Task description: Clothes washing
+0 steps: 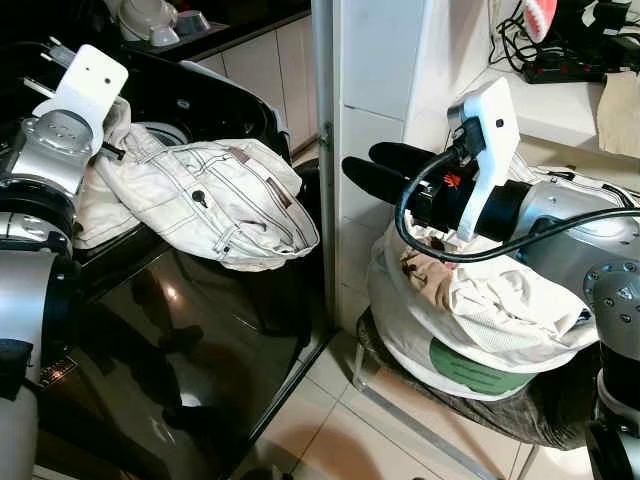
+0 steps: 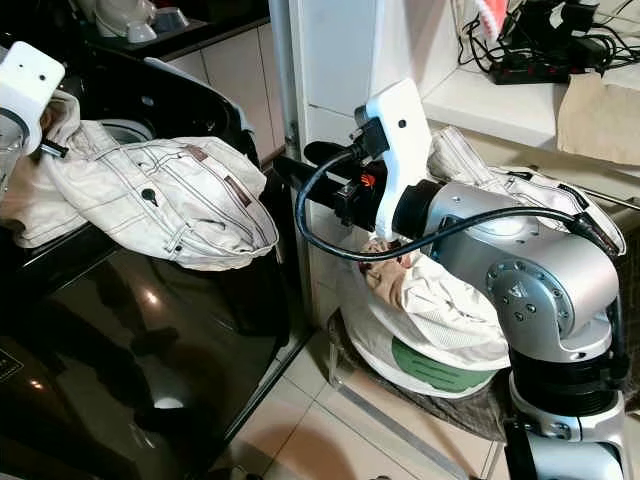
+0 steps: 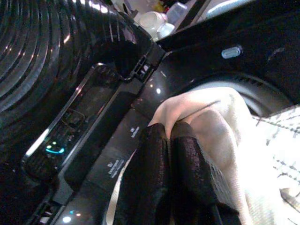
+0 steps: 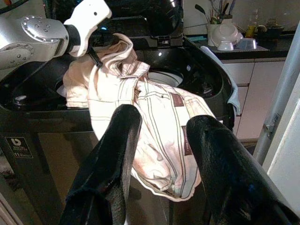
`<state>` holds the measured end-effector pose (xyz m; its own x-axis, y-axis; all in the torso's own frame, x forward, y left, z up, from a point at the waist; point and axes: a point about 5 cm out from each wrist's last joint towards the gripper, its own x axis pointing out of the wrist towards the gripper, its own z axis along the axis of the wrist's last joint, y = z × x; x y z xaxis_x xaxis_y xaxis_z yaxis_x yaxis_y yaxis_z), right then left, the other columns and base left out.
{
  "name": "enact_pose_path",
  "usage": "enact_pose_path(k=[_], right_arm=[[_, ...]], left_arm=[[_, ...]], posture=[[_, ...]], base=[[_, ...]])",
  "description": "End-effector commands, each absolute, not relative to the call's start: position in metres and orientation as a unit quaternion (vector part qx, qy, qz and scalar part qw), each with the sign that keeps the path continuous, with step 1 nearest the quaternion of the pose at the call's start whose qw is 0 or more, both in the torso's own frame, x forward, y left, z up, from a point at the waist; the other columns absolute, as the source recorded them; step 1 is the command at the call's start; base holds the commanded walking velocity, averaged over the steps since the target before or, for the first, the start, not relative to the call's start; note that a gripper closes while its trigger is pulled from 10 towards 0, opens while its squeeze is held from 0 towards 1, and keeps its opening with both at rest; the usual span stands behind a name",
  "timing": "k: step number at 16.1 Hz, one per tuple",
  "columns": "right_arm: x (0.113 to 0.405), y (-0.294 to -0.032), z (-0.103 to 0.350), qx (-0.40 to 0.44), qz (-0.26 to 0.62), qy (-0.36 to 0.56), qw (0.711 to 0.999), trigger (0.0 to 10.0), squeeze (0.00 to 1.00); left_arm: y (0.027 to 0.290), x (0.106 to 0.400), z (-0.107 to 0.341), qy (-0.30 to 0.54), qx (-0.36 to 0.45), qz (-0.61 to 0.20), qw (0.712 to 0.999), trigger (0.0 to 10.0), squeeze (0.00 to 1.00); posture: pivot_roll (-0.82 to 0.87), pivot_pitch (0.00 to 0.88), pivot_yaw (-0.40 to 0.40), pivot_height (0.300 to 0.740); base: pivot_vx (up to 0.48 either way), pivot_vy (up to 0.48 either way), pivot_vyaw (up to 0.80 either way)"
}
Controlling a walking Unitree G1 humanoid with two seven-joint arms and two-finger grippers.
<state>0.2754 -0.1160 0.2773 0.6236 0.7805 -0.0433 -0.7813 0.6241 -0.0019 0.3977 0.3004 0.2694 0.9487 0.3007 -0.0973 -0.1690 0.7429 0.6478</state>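
Observation:
A pair of white jeans [image 1: 215, 205] drapes over the rim of the black top-loading washing machine [image 1: 170, 330], partly above its drum opening [image 4: 164, 77]. My left gripper [image 3: 169, 136] is shut on a fold of the jeans at the machine's back left, near the control panel [image 3: 79, 122]. To the right of the machine my right gripper [image 1: 360, 160] is open with nothing between its fingers. It points at the jeans from above a white laundry bag [image 1: 470, 365] full of pale clothes [image 1: 500, 300].
The washer's lid [image 1: 215, 85] stands raised behind the drum. A white pillar [image 1: 375, 80] sits between the machine and the laundry bag. Behind the bag is a shelf with cables [image 1: 570, 55]. Dishes [image 1: 150, 20] stand on the back counter. Tiled floor [image 1: 335, 420] lies below.

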Motion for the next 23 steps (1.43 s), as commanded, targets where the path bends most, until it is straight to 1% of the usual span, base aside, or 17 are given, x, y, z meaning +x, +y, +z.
enact_pose_path(k=[1, 2, 3, 5, 6, 7, 8, 9, 10, 11, 12, 15, 18, 20, 21, 22, 23], right_arm=[[0.277, -0.117, 0.283, -0.012, 0.427, 0.007, 0.904, 10.0, 0.00], [0.277, -0.118, 0.284, -0.011, 0.424, 0.006, 0.906, 10.0, 0.00], [0.277, -0.121, 0.285, -0.009, 0.416, 0.002, 0.909, 10.0, 0.00], [0.278, -0.123, 0.286, -0.006, 0.408, -0.002, 0.913, 10.0, 0.00], [0.279, -0.126, 0.287, -0.006, 0.402, -0.004, 0.916, 10.0, 0.00], [0.280, -0.127, 0.288, -0.006, 0.398, -0.005, 0.917, 10.0, 0.00], [0.280, -0.128, 0.288, -0.006, 0.398, -0.005, 0.917, 10.0, 0.00], [0.279, -0.130, 0.289, -0.007, 0.397, -0.006, 0.918, 10.0, 0.00], [0.277, -0.133, 0.289, -0.011, 0.397, -0.006, 0.918, 10.0, 0.00], [0.276, -0.136, 0.289, -0.015, 0.396, -0.004, 0.918, 10.0, 0.00], [0.275, -0.137, 0.289, -0.018, 0.396, -0.004, 0.918, 10.0, 0.00], [0.269, -0.149, 0.290, -0.030, 0.389, -0.004, 0.921, 10.0, 0.00], [0.263, -0.153, 0.289, -0.051, 0.408, 0.000, 0.911, 10.0, 0.00], [0.257, -0.155, 0.285, -0.072, 0.424, 0.011, 0.903, 10.0, 0.00], [0.253, -0.154, 0.282, -0.082, 0.434, 0.019, 0.897, 10.0, 0.00], [0.251, -0.153, 0.279, -0.088, 0.440, 0.028, 0.893, 10.0, 0.00], [0.249, -0.153, 0.272, -0.099, 0.444, 0.042, 0.889, 10.0, 0.00]], left_arm=[[0.300, 0.398, 0.273, 0.079, 0.319, 0.122, 0.937, 0.0, 0.00], [0.295, 0.400, 0.278, 0.056, 0.282, 0.111, 0.951, 0.0, 0.00], [0.282, 0.404, 0.288, -0.003, 0.167, 0.079, 0.983, 0.0, 0.00], [0.274, 0.406, 0.296, -0.053, 0.096, 0.059, 0.992, 0.0, 0.00], [0.271, 0.405, 0.302, -0.096, 0.027, 0.045, 0.994, 0.0, 0.00], [0.270, 0.404, 0.307, -0.125, -0.018, 0.030, 0.992, 0.0, 0.00], [0.269, 0.404, 0.307, -0.127, -0.036, 0.015, 0.991, 0.0, 0.00], [0.261, 0.403, 0.308, -0.134, -0.072, -0.045, 0.987, 0.0, 0.00], [0.245, 0.396, 0.312, -0.154, -0.098, -0.142, 0.973, 0.0, 0.00], [0.234, 0.386, 0.310, -0.153, -0.100, -0.210, 0.961, 0.0, 0.00], [0.230, 0.379, 0.308, -0.155, -0.086, -0.233, 0.956, 0.0, 0.00], [0.202, 0.326, 0.289, -0.122, -0.074, -0.367, 0.919, 0.0, 0.00], [0.182, 0.299, 0.282, -0.091, -0.086, -0.423, 0.897, 0.0, 0.00], [0.162, 0.280, 0.273, -0.065, -0.120, -0.457, 0.879, 0.0, 0.00], [0.154, 0.275, 0.257, -0.033, -0.108, -0.457, 0.882, 0.0, 0.00], [0.152, 0.276, 0.239, -0.007, -0.078, -0.434, 0.898, 0.0, 0.00], [0.154, 0.281, 0.225, 0.008, -0.069, -0.390, 0.918, 0.0, 0.00]], posture=[[-0.09, 0.000, 0.092, 0.740], [-0.09, 0.000, 0.096, 0.740], [-0.09, 0.000, 0.097, 0.740], [-0.09, 0.000, 0.100, 0.740], [-0.09, 0.000, 0.101, 0.740], [-0.09, 0.000, 0.100, 0.740], [-0.09, 0.000, 0.100, 0.740], [-0.09, 0.000, 0.100, 0.740], [-0.09, 0.000, 0.102, 0.740], [-0.09, 0.000, 0.108, 0.740], [-0.09, 0.000, 0.111, 0.740], [-0.09, 0.000, 0.109, 0.740], [-0.09, 0.000, 0.111, 0.740], [-0.09, 0.000, 0.113, 0.740], [-0.09, 0.000, 0.113, 0.740], [-0.09, 0.000, 0.112, 0.740], [-0.09, 0.000, 0.109, 0.740]], base=[[0.000, 0.000, 0.00], [0.000, 0.000, 0.00], [0.000, 0.000, 0.00], [0.000, 0.000, 0.00], [0.000, 0.000, 0.00], [0.000, 0.000, 0.00], [0.000, 0.000, 0.00], [0.000, 0.000, 0.00], [0.000, 0.000, 0.00], [0.000, 0.000, 0.00], [0.000, 0.000, 0.00], [0.000, 0.000, 0.00], [0.000, 0.000, 0.00], [0.000, 0.000, 0.00], [0.000, 0.000, 0.00], [0.000, 0.000, 0.00], [0.000, 0.000, 0.00]])
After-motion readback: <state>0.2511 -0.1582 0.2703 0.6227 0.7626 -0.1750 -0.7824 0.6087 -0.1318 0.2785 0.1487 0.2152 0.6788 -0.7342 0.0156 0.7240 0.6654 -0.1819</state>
